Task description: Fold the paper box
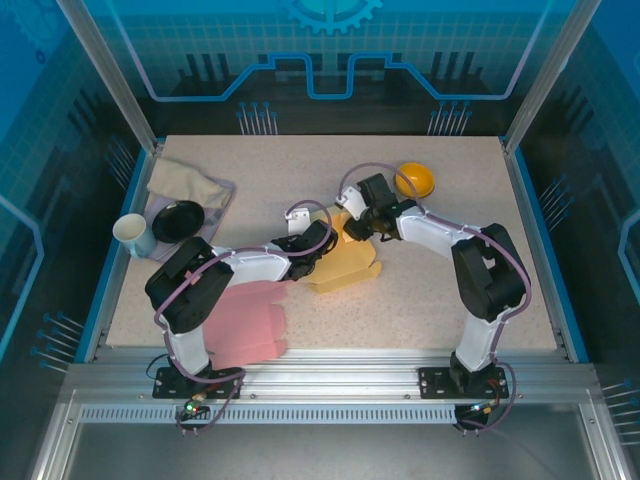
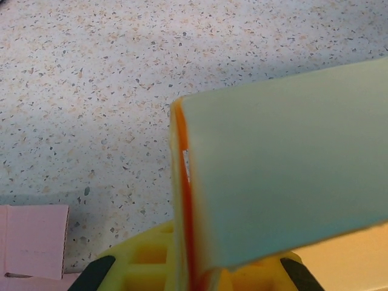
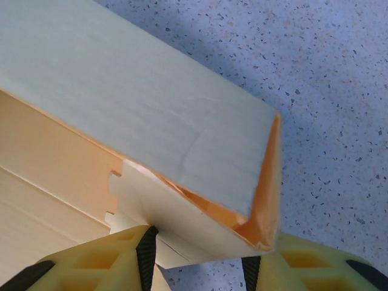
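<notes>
At the bench's (image 1: 450,200) left edge stand a pale cup (image 1: 133,233) and a black bowl (image 1: 179,220), with a beige cloth (image 1: 190,182) just behind them toward the far left corner. A pink carton (image 1: 250,322) lies flat by the near edge, left of the middle.

The yellow paper box (image 1: 345,268) sits in the middle of the bench, part-formed, with one panel raised. The left pincer (image 1: 322,238) reaches in at the box's left far side. Its wrist view shows it (image 2: 194,273) clenched on the thin upright edge of the box (image 2: 285,170), and the panel rises up and to the right from the grip.

The right pincer (image 1: 350,228) meets the box from the far right. In its wrist view, the jaws (image 3: 197,267) stand partly apart with the box's (image 3: 121,91) folded corner and tab between them. I cannot tell whether they press on it.

An orange bowl (image 1: 415,179) rests near the far edge, right of the middle, apart from the box.
</notes>
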`<state>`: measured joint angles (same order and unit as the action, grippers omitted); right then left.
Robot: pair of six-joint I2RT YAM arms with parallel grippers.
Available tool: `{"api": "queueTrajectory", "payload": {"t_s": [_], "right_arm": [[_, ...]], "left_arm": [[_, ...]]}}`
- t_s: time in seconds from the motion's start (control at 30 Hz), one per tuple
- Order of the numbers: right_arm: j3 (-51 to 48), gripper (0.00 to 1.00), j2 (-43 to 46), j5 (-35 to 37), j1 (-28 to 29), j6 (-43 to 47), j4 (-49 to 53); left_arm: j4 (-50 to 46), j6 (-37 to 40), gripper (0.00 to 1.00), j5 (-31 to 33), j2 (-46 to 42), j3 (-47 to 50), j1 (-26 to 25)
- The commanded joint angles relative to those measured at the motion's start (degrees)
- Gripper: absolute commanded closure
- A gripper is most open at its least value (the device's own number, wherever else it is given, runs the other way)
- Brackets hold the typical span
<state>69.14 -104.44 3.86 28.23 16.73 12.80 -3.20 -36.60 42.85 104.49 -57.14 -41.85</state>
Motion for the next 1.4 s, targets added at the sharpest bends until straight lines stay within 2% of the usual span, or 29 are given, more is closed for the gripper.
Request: {"api": "queueTrajectory", "payload": {"t_s": [0.0,0.1,0.2,0.37,0.8,0.93,1.03,1.17,1.37], "right_arm": [[1.44,0.54,-0.14,-3.21,0.69,-1.36,-2.25],[1.22,0.51,0.61,-8.65,0.36,2.51,0.52],[0.15,0.5,1.79,-10.12,-0.99,5.91,2.14],[-1.06,0.5,3.48,-10.87,-3.9,2.13,1.46],[-6.36,0.51,8.03,-13.02,-2.08,-4.38,-2.52],[-6.7,0.5,8.58,-12.16,-1.84,-5.0,-0.34],[-8.49,0.5,10.32,-13.9,-1.72,-4.96,-0.42],[-11.11,0.48,13.21,-20.77,-1.88,-3.74,-0.72],[-13.77,0.47,16.06,-22.76,-2.43,-3.37,-1.55]], "left_arm": [[-4.08,0.12,1.0,-0.89,-0.34,-1.17,-0.89],[-5.19,0.06,1.0,-0.66,-0.46,-1.43,-0.92],[-6.56,0.62,1.0,-0.32,-0.69,-2.09,-0.93],[-8.46,0.83,1.0,-0.92,-1.71,-3.35,-0.91],[-12.94,-1.1,0.99,-3.74,-5.56,-5.75,-0.71],[-14.33,-1.74,0.98,-4.6,-6.11,-6.23,-0.73],[-14.46,-2.33,0.98,-5.56,-6.95,-5.86,-0.45],[-14.45,-2.34,0.98,-6.68,-8.27,-5.28,-0.26],[-14.61,-2.07,0.98,-7.06,-9.83,-4.39,-0.27]]}}
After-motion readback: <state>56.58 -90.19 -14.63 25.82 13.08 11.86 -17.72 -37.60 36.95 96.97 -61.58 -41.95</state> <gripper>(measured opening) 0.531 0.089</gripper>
